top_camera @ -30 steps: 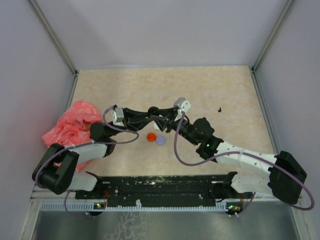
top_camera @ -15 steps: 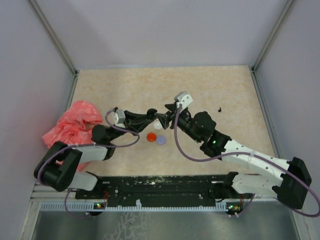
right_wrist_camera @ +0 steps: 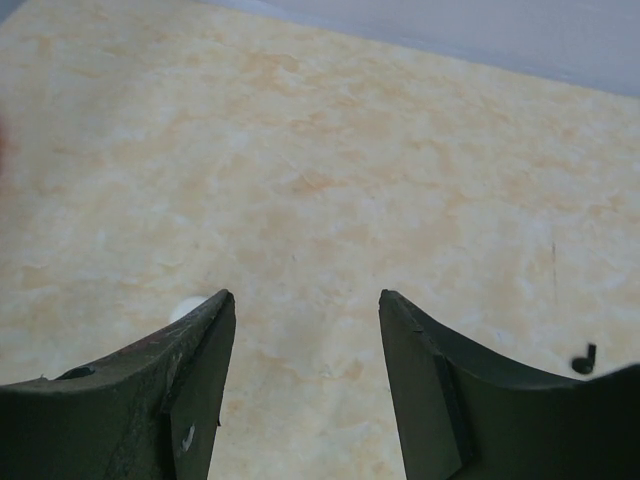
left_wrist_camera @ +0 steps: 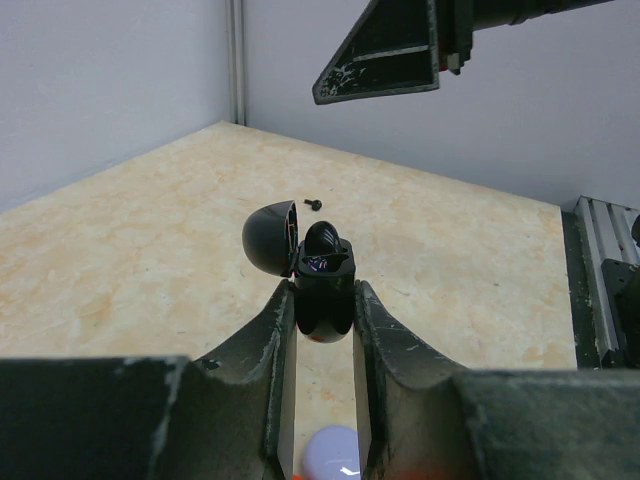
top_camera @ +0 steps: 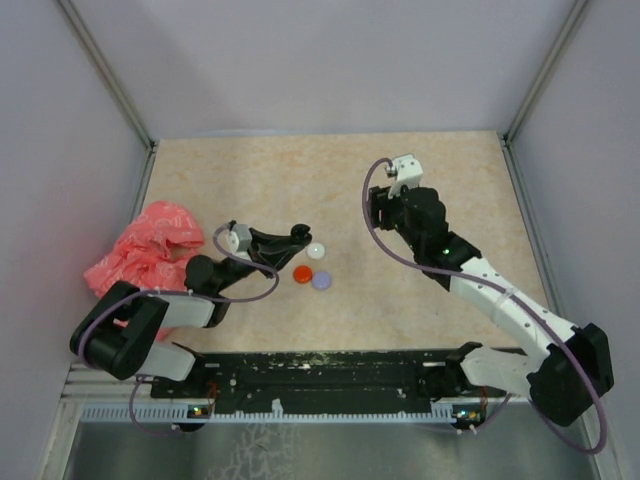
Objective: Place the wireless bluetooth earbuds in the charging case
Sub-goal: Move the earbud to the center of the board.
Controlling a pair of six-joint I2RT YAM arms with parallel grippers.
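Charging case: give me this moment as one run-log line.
left claw: shut on charging case, lid open | right claw: open, empty | black earbud: loose, outside case

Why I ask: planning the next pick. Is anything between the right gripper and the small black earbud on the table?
Nothing visible. The right gripper is open above bare table, and the black earbud lies alone beside it.

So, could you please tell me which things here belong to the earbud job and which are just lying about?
Belonging to the job:
charging case, lid open, clamped in the left gripper
black earbud, loose on the table
right gripper, jaws apart, empty

Lying about:
white disc
red disc
lilac disc
crumpled pink bag
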